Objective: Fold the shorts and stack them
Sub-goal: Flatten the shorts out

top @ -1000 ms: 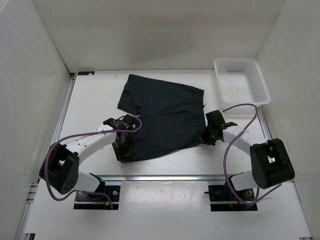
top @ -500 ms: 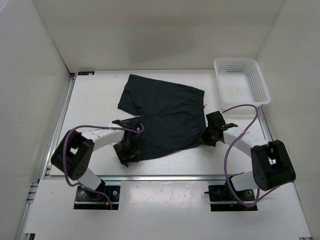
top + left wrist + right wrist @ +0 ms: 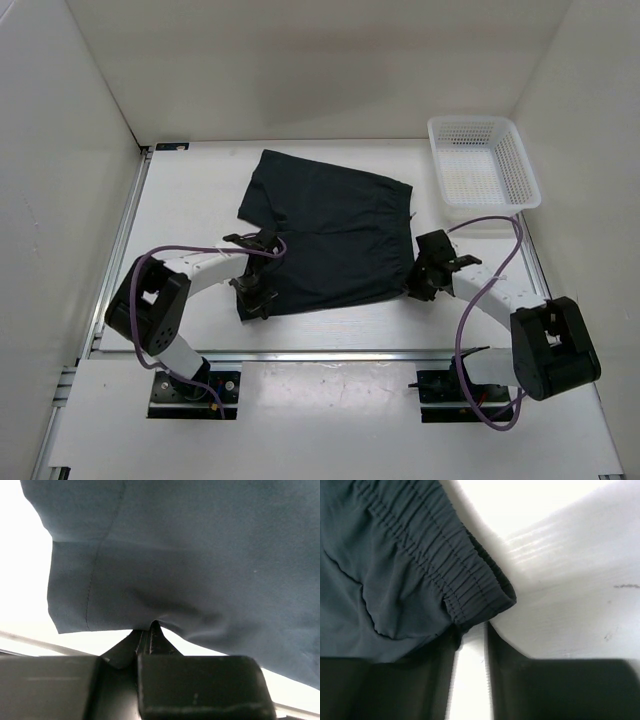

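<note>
Dark navy shorts [image 3: 330,235] lie spread flat on the white table, waistband to the right. My left gripper [image 3: 255,298] sits at their near left hem. In the left wrist view its jaws [image 3: 150,630] are pinched together on the hem edge of the shorts [image 3: 200,555], which puckers at the tips. My right gripper [image 3: 419,282] rests at the near right corner. In the right wrist view it [image 3: 471,632] stands open, bare table showing between the fingers, with the elastic waistband corner [image 3: 480,592] just beyond the tips and not held.
A white mesh basket [image 3: 483,160] stands at the back right of the table. White walls enclose the table on three sides. A metal rail [image 3: 330,353] runs along the near edge in front of the arm bases.
My left gripper has closed on the near hem of the shorts. The right gripper has opened and let go of the waistband corner, shifting slightly.
</note>
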`<state>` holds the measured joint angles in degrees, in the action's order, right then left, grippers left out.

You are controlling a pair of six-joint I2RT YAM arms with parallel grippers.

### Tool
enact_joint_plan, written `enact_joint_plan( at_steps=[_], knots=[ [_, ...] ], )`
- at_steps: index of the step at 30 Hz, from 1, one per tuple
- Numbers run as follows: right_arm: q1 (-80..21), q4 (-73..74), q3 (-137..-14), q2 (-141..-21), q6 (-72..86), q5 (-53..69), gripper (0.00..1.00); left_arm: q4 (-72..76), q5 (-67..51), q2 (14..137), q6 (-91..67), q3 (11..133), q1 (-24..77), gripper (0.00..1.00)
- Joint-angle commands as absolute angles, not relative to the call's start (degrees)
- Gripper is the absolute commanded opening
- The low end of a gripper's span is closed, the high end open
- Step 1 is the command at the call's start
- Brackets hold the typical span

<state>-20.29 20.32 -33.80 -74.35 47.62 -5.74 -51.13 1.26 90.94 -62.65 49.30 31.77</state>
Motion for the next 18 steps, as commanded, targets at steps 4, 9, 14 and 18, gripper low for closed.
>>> enact_joint_plan(
  at_steps=[4,9,14,18],
  knots=[
    [-20.5,22.9,-33.0,-71.9,47.6,-5.8,0.52,-51.9,5.6,87.6,-62.1,49.0,31.2,0.22],
    [-20.0,23.4,-32.5,-69.2,49.3,-3.9,0.80,-53.1,5.6,83.5,-64.8,45.2,30.6,0.54],
    [-17.9,23.4,-30.8,-68.0,49.3,-1.4,0.85,-53.1,5.7,79.6,-65.4,41.7,27.3,0.93],
    [-16.9,22.1,-30.8,-68.0,49.3,-0.1,0.85,-51.3,6.8,80.4,-64.1,42.5,25.8,0.98]
  ],
)
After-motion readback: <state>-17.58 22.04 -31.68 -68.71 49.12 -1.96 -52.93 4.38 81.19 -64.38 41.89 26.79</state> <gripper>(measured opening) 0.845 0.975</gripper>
